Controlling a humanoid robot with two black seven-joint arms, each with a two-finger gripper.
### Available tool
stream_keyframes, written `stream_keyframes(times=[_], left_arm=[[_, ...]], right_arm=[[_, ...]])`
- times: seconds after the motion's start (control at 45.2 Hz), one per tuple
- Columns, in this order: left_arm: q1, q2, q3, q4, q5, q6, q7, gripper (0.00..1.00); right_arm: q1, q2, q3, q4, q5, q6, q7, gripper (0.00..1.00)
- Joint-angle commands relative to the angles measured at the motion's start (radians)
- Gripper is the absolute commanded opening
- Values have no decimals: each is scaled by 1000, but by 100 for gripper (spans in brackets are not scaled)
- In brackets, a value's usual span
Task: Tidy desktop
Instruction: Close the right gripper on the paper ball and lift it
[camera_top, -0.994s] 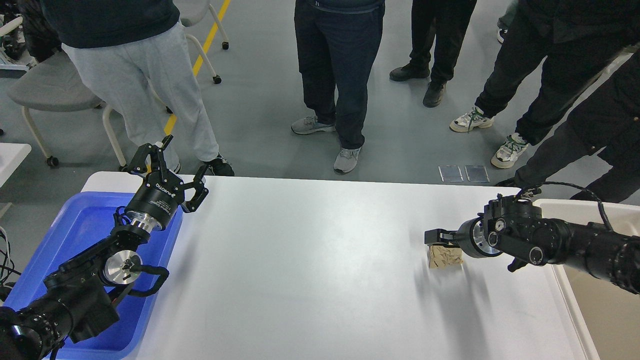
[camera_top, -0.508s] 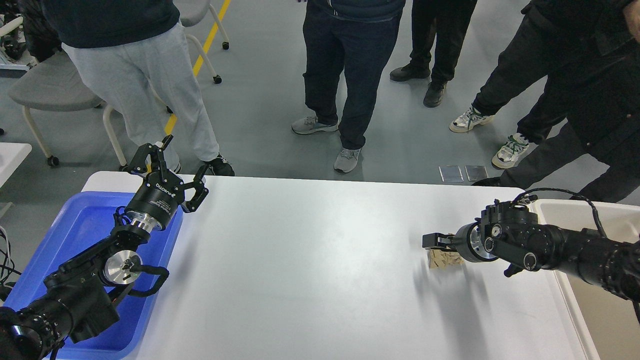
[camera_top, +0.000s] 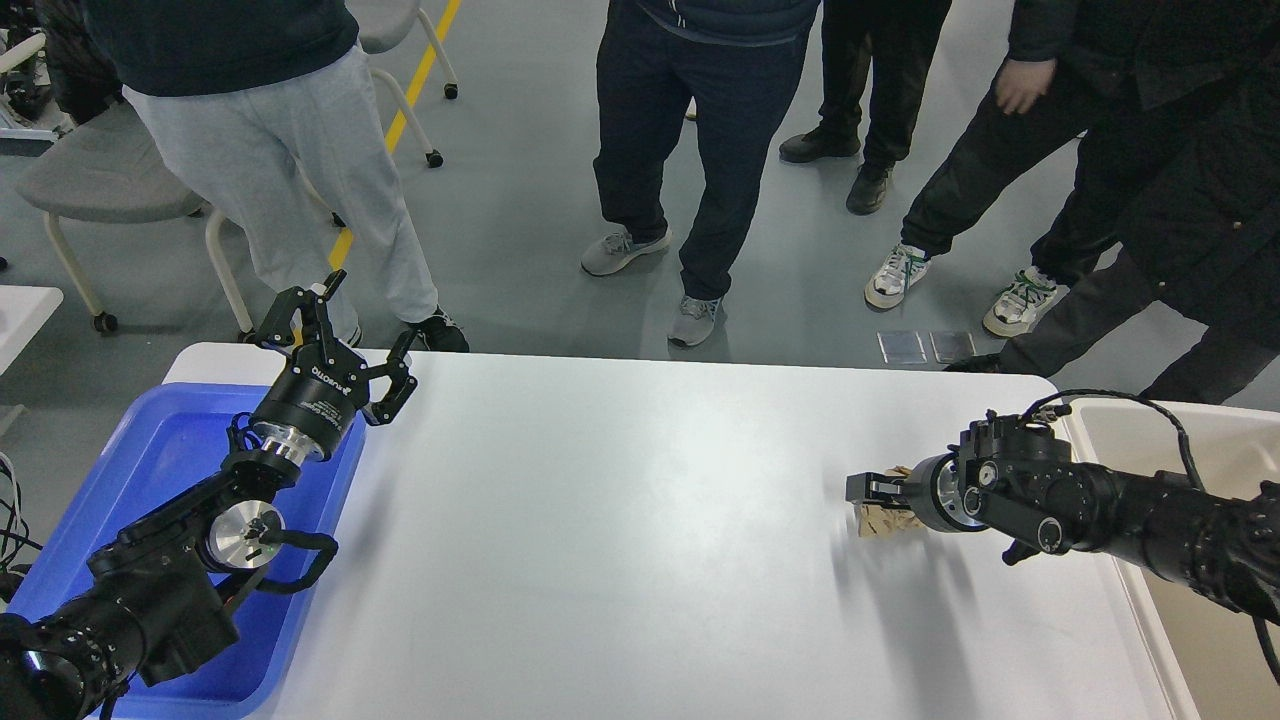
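Note:
The white desktop (camera_top: 620, 540) fills the middle of the head view. A crumpled brown paper ball (camera_top: 884, 520) lies on it at the right. My right gripper (camera_top: 872, 490) reaches in from the right and sits right at the ball, covering its top; its dark fingers cannot be told apart. My left gripper (camera_top: 345, 338) is open and empty, held up over the inner rim of the blue plastic tray (camera_top: 150, 470) at the desktop's left end.
A beige plastic bin (camera_top: 1120, 420) stands at the right edge under my right arm. Several people stand on the grey floor just beyond the far edge of the desktop. A grey wheeled chair (camera_top: 100, 180) is at the far left.
My right gripper has sunk a little lower and nearer onto the paper ball, which has stayed in place. My left arm has not moved. The people behind have shifted.

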Motion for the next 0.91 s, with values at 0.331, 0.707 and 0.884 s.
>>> stream_keyframes(times=[0.331, 0.707, 0.884], left_arm=[[0, 0, 0, 0, 0, 0, 0, 100], [0, 0, -1, 0, 0, 0, 0, 100], [0, 0, -1, 0, 0, 0, 0, 100]], right_arm=[[-7, 3, 0, -5, 16, -2, 11, 0], [68, -82, 24, 80, 89, 16, 13, 0], [196, -206, 7, 215, 127, 56, 11, 0]])
